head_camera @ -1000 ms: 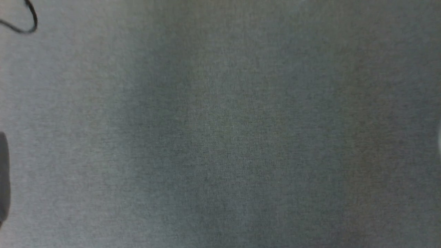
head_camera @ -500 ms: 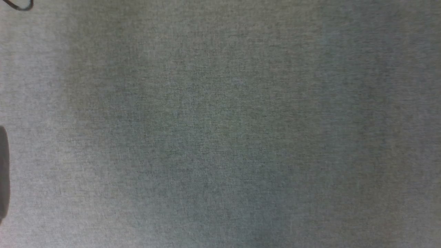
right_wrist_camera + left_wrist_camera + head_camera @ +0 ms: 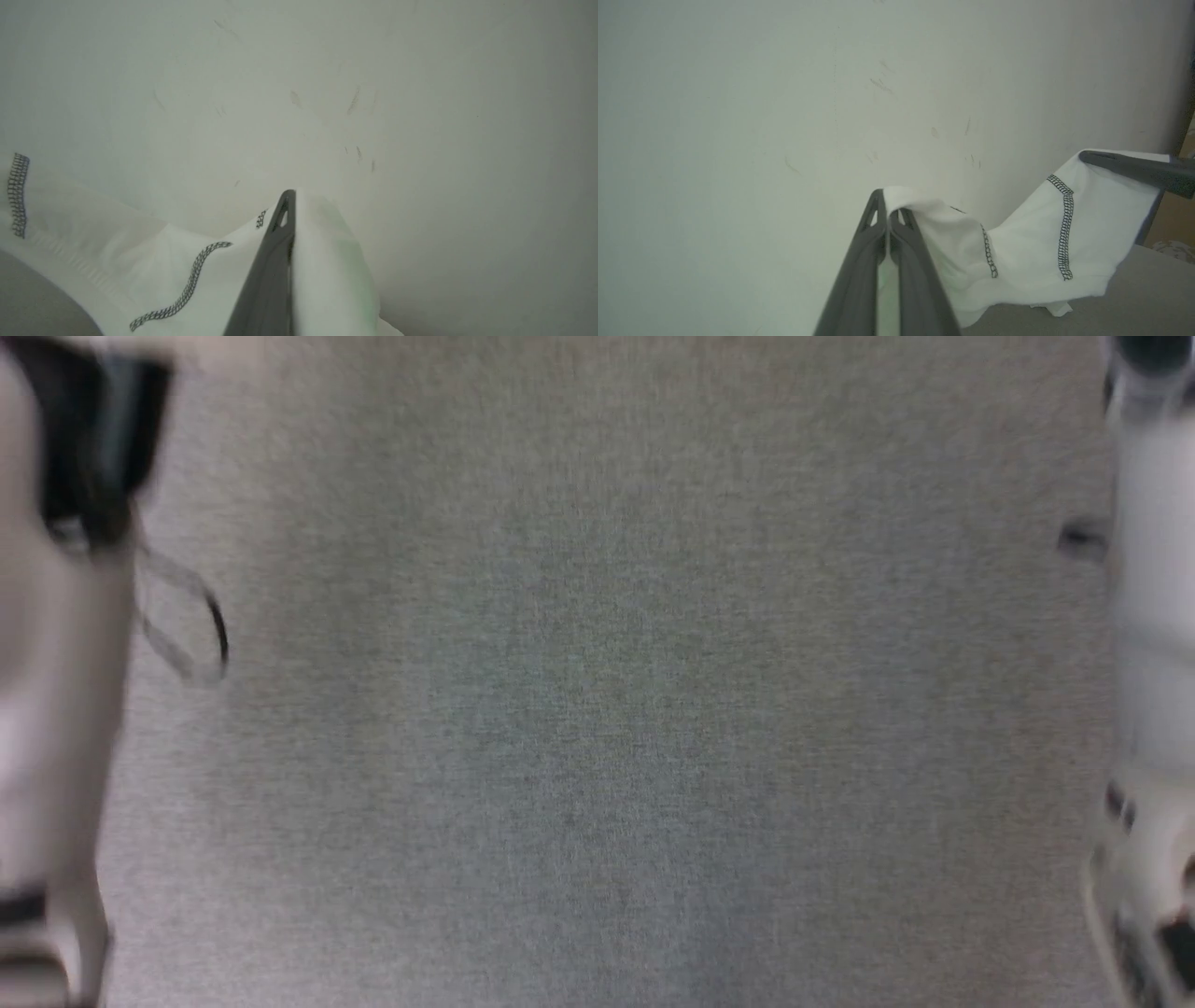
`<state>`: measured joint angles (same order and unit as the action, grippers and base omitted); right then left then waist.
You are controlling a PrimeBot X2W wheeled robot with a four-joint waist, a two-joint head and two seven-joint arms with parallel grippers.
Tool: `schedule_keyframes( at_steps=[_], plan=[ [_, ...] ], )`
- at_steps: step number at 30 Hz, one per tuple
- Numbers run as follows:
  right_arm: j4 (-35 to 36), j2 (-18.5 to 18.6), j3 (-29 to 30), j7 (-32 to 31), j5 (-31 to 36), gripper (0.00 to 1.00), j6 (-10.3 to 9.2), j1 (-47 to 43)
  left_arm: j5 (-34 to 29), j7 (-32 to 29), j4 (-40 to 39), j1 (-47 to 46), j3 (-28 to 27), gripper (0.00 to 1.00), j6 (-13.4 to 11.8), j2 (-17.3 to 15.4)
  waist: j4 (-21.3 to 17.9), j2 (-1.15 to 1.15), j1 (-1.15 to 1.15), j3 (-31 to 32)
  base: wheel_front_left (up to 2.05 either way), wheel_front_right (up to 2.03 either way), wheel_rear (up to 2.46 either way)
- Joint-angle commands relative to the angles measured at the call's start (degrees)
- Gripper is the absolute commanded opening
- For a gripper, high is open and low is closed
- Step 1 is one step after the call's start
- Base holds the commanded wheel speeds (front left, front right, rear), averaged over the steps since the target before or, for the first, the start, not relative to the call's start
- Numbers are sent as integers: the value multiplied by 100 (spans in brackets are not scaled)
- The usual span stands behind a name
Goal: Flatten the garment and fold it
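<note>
the garment (image 3: 1036, 252) hangs between the two grippers, lifted before a pale wall (image 3: 738, 116) with its lower edge near the grey surface (image 3: 1134, 298). it is white and thin, sags in the middle, and has dark zigzag stitching. the left gripper (image 3: 888, 212) is pinched tight on one edge and the right gripper (image 3: 288, 200) on another (most of its far finger is hidden by cloth). unlike a second ago, the head view has shifted: a blurred left arm (image 3: 47, 709) and right arm (image 3: 1153, 616) stand at its edges, and the cable (image 3: 220, 635) sits lower.

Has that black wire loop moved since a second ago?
Cannot tell: the wire loop shows lower, but the grey surface gives no fixed mark; the camera may have turned.
</note>
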<state>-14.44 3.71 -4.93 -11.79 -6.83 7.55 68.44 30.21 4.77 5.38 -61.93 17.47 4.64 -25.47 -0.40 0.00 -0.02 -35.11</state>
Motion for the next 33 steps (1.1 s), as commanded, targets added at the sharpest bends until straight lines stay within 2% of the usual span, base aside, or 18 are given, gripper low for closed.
schedule_keyframes(
  at_steps=[1, 5, 6, 10, 14, 20, 23, 27, 33],
  plan=[
    [432, 51, 44, -109, -140, 0, -6, -544, 85, -41, -349, 530, -30, 0, -147, -83, -17, 0, 2, 720, 0, 0, 0],
    [1554, 75, 273, -489, -372, 0, -6, -1912, 72, -95, -1209, 1742, -13, 0, -491, -219, 3, 0, 2, 1108, 0, 0, 0],
    [1554, 75, 273, -489, -372, 0, -6, -1912, 72, -95, -1209, 1742, -13, 0, -491, -219, 3, 0, 2, 1108, 0, 0, 0],
    [2458, 33, 574, -713, -493, 0, -6, -3202, -16, -149, -1884, 2875, 147, 0, -783, -303, 16, 0, 2, 1417, 0, 0, 0],
    [2994, -31, 809, -772, -622, 0, -6, -4361, -161, -199, -2304, 3903, 411, 0, -1050, -355, -6, 0, 2, 1641, 0, 0, 0],
    [3165, -78, 1075, -617, -976, 0, -6, -5699, -360, -216, -2484, 5233, 739, 0, -1487, -401, -94, 0, 2, 1931, 0, 0, 0],
    [3093, -80, 1184, -473, -1184, 0, -6, -6235, -365, -252, -2388, 5703, 876, 0, -1588, -437, -98, 0, 2, 2033, 0, 0, 0],
    [2935, -81, 1183, -341, -1321, 0, -6, -6863, -283, -337, -2222, 6135, 1028, 0, -1621, -471, -76, 0, 2, 2173, 0, 0, 0],
    [2680, -82, 1042, -431, -1419, 0, -6, -7586, -65, -653, -1987, 6644, 1296, 0, -1529, -578, -82, 0, 2, 2408, 0, 0, 0]
  ],
)
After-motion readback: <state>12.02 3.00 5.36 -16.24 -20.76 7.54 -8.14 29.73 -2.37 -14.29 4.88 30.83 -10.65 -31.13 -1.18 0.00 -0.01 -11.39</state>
